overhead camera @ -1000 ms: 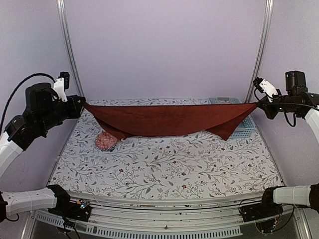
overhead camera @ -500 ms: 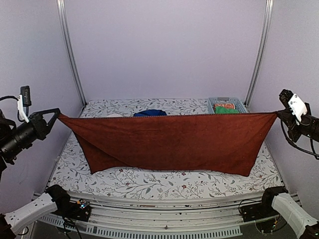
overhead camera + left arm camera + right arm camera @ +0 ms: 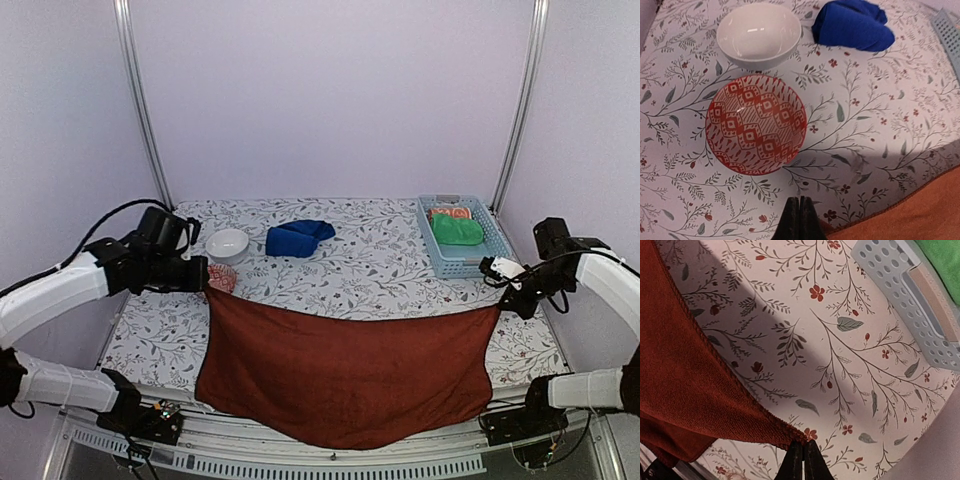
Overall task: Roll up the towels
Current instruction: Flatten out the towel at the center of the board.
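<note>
Arms lowered and pulled nearward since half second ago. Brick-red towel (image 3: 345, 375) now spread flat and smooth, far edge taut just above floral tablecloth (image 3: 400, 285), near part draped over front edge. Left gripper (image 3: 204, 276) pinches left corner, right gripper (image 3: 498, 301) pinches right corner. Blue towel (image 3: 298, 238) bunched at back beside white bowl (image 3: 227, 244). Lilac walls (image 3: 330, 100) around.

**Bowls, a basket and a flowered tabletop**

The table (image 3: 370, 270) is covered with a white cloth printed with grey leaves and small red flowers. Towards its left side stands a plain white bowl (image 3: 760, 34), and just in front of it a bowl with a red and white pattern (image 3: 756, 124); both are upright. At the far right is a pale blue slotted basket (image 3: 455, 268) holding a green cloth (image 3: 457, 231) and, behind that, an orange patterned cloth (image 3: 450, 212). Lilac walls (image 3: 330, 90) and two metal posts (image 3: 140, 110) enclose the table.
</note>
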`<state>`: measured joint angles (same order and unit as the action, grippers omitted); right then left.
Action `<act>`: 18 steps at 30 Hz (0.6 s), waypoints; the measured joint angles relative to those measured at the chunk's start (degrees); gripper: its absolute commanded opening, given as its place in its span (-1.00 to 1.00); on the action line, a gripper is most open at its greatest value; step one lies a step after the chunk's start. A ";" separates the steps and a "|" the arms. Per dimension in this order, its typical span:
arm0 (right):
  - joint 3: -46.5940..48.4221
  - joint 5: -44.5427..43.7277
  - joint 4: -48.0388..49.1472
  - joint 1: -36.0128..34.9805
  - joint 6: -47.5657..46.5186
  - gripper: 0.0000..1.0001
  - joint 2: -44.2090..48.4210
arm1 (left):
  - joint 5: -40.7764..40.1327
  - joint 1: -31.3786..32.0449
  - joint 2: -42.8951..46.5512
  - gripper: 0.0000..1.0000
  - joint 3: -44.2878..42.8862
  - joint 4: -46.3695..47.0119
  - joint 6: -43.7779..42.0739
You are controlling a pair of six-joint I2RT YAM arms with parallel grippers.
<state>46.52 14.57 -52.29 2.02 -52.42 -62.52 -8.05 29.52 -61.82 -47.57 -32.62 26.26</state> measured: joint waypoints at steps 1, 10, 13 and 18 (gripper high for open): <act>-0.04 -0.57 2.14 -0.02 0.17 -0.91 -3.72 | -0.74 -0.35 -4.92 -1.00 -0.24 1.44 -0.59; 15.10 -5.03 19.61 0.00 8.48 -0.38 -36.48 | -6.43 -5.35 -30.45 -0.43 -11.54 7.52 -5.31; 17.59 -4.70 20.70 -0.11 11.34 -0.37 -36.30 | -6.25 -5.75 -30.45 -0.28 -13.51 8.35 -6.45; 16.76 -2.95 20.35 -0.13 13.53 -0.34 -31.47 | -5.44 -5.75 -27.93 -0.05 -13.66 8.96 -6.78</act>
<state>63.29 11.62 -31.94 1.89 -38.89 -94.00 -13.50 23.77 -89.76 -61.23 -23.66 19.49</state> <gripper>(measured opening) 0.325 0.406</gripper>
